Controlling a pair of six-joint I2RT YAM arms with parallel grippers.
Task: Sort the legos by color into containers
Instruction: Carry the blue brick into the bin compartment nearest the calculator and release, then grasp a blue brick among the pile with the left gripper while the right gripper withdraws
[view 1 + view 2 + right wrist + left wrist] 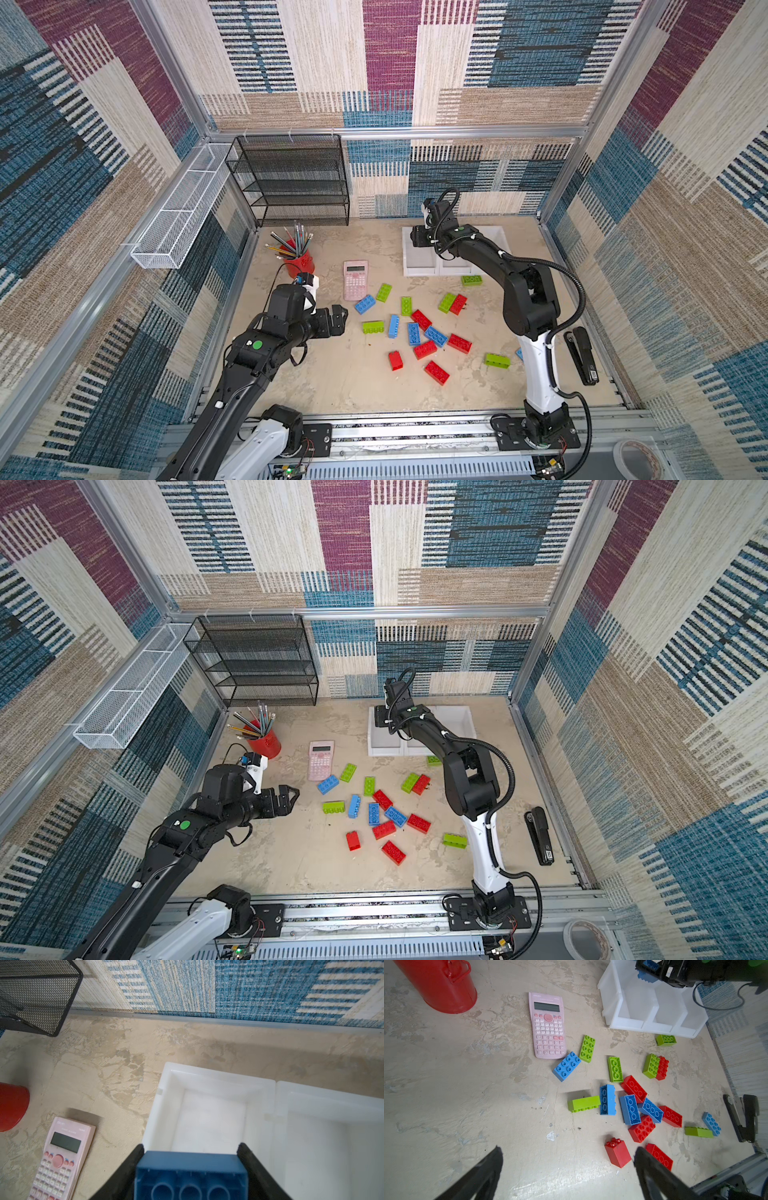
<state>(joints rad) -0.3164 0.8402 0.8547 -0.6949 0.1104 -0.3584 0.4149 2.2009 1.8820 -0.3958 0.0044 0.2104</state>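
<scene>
My right gripper (190, 1147) clamps a blue lego (191, 1174) above the end bin of the containers (218, 1077) nearest the pink calculator (62, 1157), while my left gripper (567, 1149) hangs spread wide over the table (488, 1095) beside the scattered legos (607, 1099).

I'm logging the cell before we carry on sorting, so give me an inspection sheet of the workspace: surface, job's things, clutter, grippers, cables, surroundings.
Surface: beige mottled tabletop, scuffed, a few dark specks.
Job's things: red, blue and green legos scattered loose mid-table; three joined white containers, nothing seen inside.
Clutter: pink calculator, red pencil cup, black stapler, black mesh shelf, white wire tray, tape roll.
Grippers: left gripper, jaws open, empty, above the tabletop; right gripper, jaws shut on a blue lego over the end container nearest the calculator.
Cables: black hose looping free at the right; thin lead looping near the pencil cup; no snags seen.
Surroundings: patterned fabric walls, aluminium frame.
</scene>
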